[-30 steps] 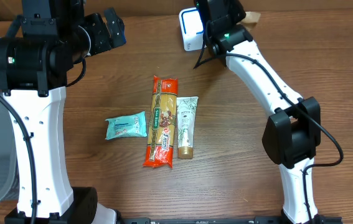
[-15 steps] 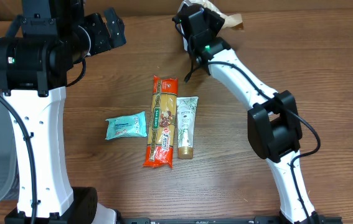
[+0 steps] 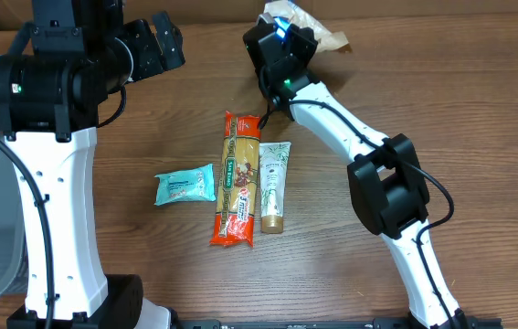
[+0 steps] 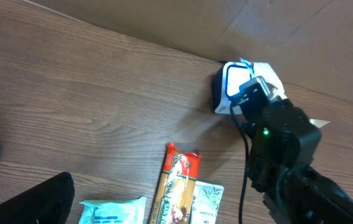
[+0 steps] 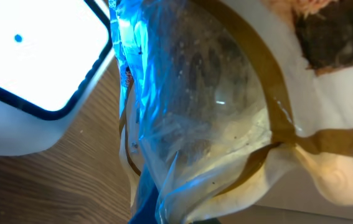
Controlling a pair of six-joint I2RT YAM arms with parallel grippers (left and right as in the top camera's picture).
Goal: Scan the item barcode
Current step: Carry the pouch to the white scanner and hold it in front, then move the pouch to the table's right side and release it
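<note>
Packet (image 3: 321, 33) sat at the top edge of the overhead picture, a little right of centre, and my right tool (image 3: 291, 37) was closed tight on it. My own fingers were hidden behind the film in the right wrist picture, so I could not see where on the packet they pinched. My left tool (image 3: 163, 41) hung in the upper left of the overhead picture with its jaws wide apart and nothing in them.

Up close, the packet (image 5: 207, 118) filled most of the right wrist picture. It was crinkled clear film with a blue sheen, a tan band curving round a cream label, and a dark brown patch in the upper right corner. No barcode could be made out on the side I saw.

From overhead it looked crumpled, its long axis running roughly left to right along the top edge, with the free end pointing right and slightly down. It lay just beside the scanner (image 5: 30, 74), whose lit white face filled the upper left of the right wrist picture. Whether the two touched I could not tell.

On the worktop (image 3: 441, 100) in the middle of the overhead picture lay a pasta pack (image 3: 237, 178), a tube (image 3: 274, 185) just right of it, and a teal pouch (image 3: 185, 185) to the left.
</note>
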